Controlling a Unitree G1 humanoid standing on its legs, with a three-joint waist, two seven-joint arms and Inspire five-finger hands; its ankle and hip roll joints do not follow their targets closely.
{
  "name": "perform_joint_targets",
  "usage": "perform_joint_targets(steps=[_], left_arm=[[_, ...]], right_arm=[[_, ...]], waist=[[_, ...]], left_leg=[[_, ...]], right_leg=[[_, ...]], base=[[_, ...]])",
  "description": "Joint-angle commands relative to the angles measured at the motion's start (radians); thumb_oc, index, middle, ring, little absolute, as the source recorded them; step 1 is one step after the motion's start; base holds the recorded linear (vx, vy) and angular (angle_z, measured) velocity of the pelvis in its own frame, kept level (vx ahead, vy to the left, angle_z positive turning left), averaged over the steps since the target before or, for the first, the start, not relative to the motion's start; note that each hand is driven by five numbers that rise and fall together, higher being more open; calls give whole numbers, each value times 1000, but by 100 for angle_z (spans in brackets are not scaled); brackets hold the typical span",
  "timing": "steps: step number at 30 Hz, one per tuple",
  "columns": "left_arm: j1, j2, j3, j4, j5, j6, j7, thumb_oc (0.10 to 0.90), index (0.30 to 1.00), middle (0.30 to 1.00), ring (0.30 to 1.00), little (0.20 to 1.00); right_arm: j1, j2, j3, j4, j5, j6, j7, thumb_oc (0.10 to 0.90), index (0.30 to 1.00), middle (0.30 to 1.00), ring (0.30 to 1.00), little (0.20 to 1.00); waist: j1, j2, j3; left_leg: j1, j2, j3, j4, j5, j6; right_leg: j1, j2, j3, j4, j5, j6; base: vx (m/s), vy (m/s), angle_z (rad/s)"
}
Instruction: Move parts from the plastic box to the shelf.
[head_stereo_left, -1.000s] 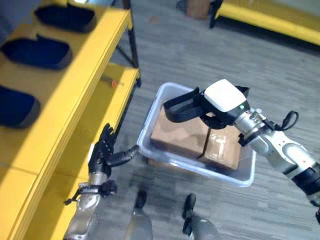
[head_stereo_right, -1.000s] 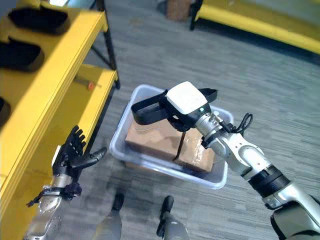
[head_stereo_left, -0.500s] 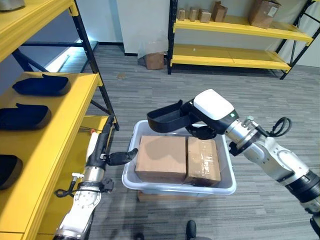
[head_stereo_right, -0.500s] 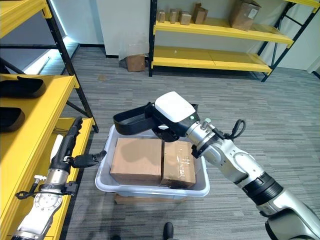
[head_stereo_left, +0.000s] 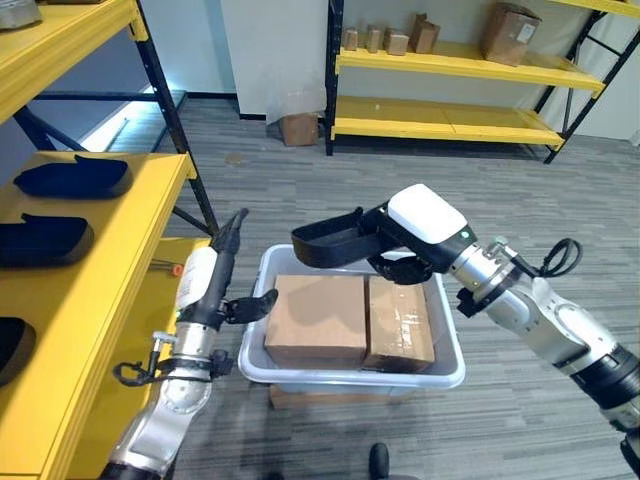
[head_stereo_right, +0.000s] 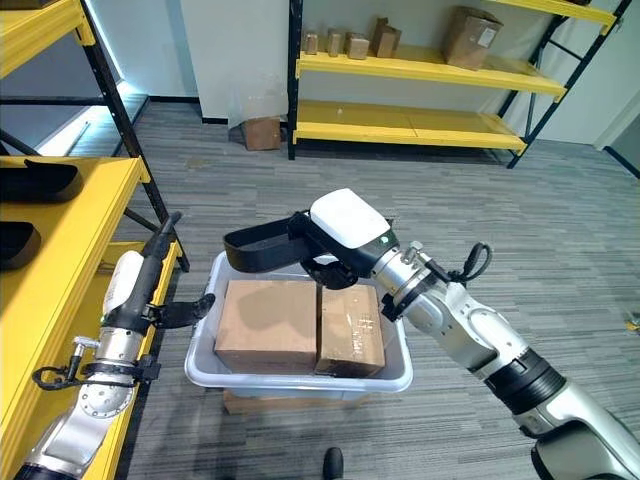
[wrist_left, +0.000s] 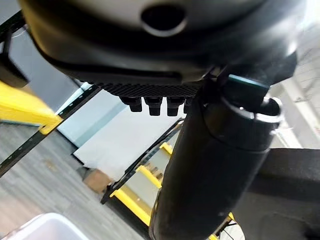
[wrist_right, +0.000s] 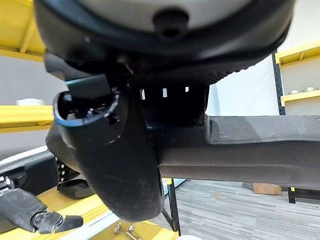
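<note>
Left hand: nearest, beside the plastic box's left wall; fingers straight and pointing up, thumb stuck out toward the box rim, holding nothing. It is moving, clear of the load, free to help if needed.

Plastic box: pale, translucent, sitting on cardboard on the grey floor just beside the yellow shelf, so parts need only a short carry sideways.

Cardboard boxes: a plain one and a taped one lie flat side by side inside the plastic box, touching, nearly filling it. A slip of cardboard shows under the plastic box's near edge.

Right hand: hangs above the far side of the plastic box, fingers curled round one end of a long black curved part. The part is held roughly level, sticking out toward the shelf side, which I judge is the way to slide it onto a shelf board.

Shelf boards: similar dark curved parts already lie in a row on the upper yellow board, apart from each other. A small orange-tipped item lies on the lower board.

Far racks: more yellow shelving with small cardboard boxes by the back wall.

Writing: none readable; the tape and boxes show no legible print.
</note>
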Motion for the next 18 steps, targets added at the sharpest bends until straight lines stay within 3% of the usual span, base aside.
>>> perform_joint_targets(steps=[1, 18], left_arm=[[-108, 77, -40, -85, 47, -97, 75, 900, 1000, 1000, 1000, 1000], [-217, 31, -128, -41, 83, -81, 109, 900, 1000, 1000, 1000, 1000]], right_arm=[[-74, 29, -34, -59, 69, -24, -75, 400, 300, 300, 300, 300], [-128, 75, 20, -82, 91, -27, -72, 400, 300, 300, 300, 300]], waist=[[18, -3, -109], [-4, 3, -120]], left_leg=[[35, 16, -62, -5, -88, 51], [53, 26, -43, -8, -90, 47]], right_leg=[[-72, -90, 23, 58, 8, 120], [-70, -76, 43, 60, -1, 113]], base=[[5, -5, -6], [0, -3, -2]])
